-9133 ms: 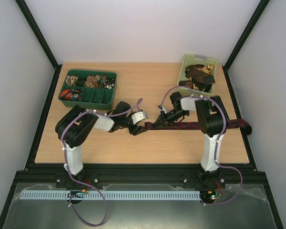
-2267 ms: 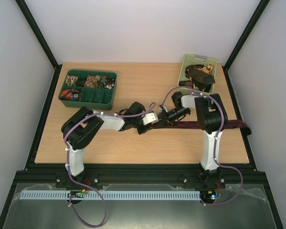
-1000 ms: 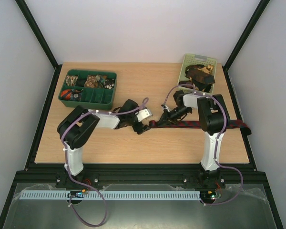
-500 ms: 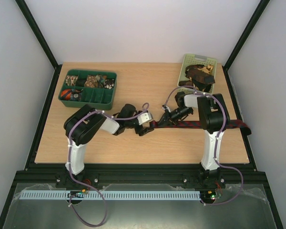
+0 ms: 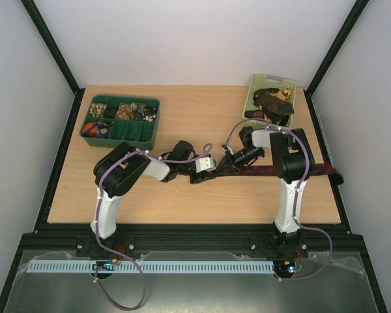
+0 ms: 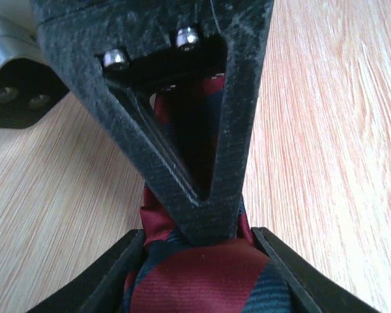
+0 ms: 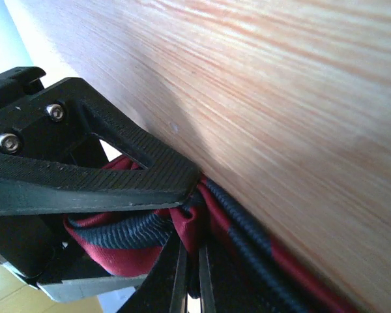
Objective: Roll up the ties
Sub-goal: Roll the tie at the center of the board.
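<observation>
A dark red tie with navy stripes (image 5: pixel 254 171) lies flat across the right half of the table, its far end near the right edge. Its near end is rolled up between my two grippers at mid table. My left gripper (image 5: pixel 206 168) is shut on the rolled end; in the left wrist view the roll (image 6: pixel 202 283) fills the gap of the left gripper (image 6: pixel 199 251). My right gripper (image 5: pixel 229 162) meets it from the right; in the right wrist view its nearly closed fingers (image 7: pixel 181 261) of the right gripper (image 7: pixel 191 254) pinch a fold of the tie (image 7: pixel 247 238).
A pale green basket (image 5: pixel 264 79) at the back right holds several loose dark and brown ties (image 5: pixel 274 104). A dark green divided tray (image 5: pixel 120 135) at the back left holds several rolled ties (image 5: pixel 120 111). The table's right edge is close to the tie's far end (image 5: pixel 334 175).
My left gripper has moved right and turned at the wrist, closing up against the right gripper. The rolled end of the tie has shifted right with it.
</observation>
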Motion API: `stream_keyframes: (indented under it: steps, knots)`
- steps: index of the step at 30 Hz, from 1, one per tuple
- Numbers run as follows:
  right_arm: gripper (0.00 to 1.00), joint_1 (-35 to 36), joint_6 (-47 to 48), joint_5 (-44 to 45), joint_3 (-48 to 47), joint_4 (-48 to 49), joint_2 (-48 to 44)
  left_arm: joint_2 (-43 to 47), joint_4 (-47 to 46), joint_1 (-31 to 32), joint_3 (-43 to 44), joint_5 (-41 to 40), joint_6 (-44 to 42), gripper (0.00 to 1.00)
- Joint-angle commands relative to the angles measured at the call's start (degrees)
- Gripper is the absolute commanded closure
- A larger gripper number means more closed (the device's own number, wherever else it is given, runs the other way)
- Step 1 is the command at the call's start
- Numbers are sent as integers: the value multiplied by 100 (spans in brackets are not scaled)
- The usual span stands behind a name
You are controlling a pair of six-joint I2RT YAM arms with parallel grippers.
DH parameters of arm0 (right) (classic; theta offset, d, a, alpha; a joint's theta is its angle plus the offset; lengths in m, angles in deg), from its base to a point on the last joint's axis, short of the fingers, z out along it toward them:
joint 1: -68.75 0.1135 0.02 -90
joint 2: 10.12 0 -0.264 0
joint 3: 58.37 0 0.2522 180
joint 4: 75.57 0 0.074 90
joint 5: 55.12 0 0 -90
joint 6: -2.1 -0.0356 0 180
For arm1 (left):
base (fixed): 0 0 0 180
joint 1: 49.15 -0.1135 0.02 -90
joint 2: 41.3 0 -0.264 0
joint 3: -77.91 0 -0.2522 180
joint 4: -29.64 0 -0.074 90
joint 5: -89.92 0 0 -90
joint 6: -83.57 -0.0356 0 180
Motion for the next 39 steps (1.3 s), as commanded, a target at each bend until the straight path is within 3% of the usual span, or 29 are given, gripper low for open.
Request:
stream_keyframes:
  steps: [1,9,14,18,28,36,39]
  knots:
    - [98,16,-52,23,39,-169,-292,-7,1428,-87,-432,96,-666,57]
    - [97,38,138,-74,35,-349,-289,63,1805,-193,-359,253,-693,55]
    - [98,145,136,248,225,-197,95,215,1590,-261,-443,191,-355,40]
    - [99,150,112,529,274,-91,224,678,796,-388,-901,-14,138,34]
    - [99,155,17,723,422,58,275,1246,342,-353,-1156,-92,663,48]
    - [99,150,18,738,388,59,341,935,292,-127,-852,-65,603,43]
    - [99,151,32,751,396,59,338,852,290,-122,-809,-147,563,52]
